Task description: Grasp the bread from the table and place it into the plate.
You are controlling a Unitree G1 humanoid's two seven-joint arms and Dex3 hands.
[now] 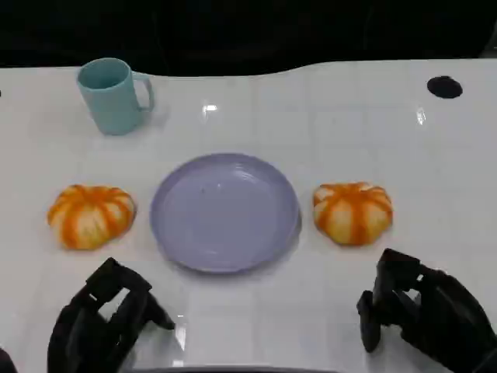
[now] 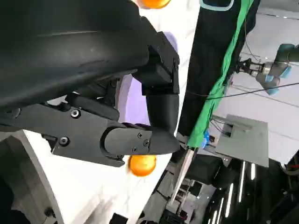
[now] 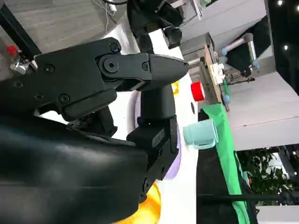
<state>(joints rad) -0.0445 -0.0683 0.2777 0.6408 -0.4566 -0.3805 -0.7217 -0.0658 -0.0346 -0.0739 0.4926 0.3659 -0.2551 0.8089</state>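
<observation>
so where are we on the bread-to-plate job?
Nothing looks done yet: the purple plate holds nothing, and both orange-striped breads sit on the table, one to its left and one to its right. Nothing is in hand: the left hand and right hand hover near the table's front edge, holding nothing. Left: grasp and place.

A robotics lab, by every visible sign: white worktable (image 1: 326, 116) edged with green cloth (image 2: 219, 79), grey robot arm (image 2: 271, 70) mounted beyond it, cables strung overhead, strip lights, and what looks like equipment benches (image 3: 212, 70) crowding the background.
</observation>
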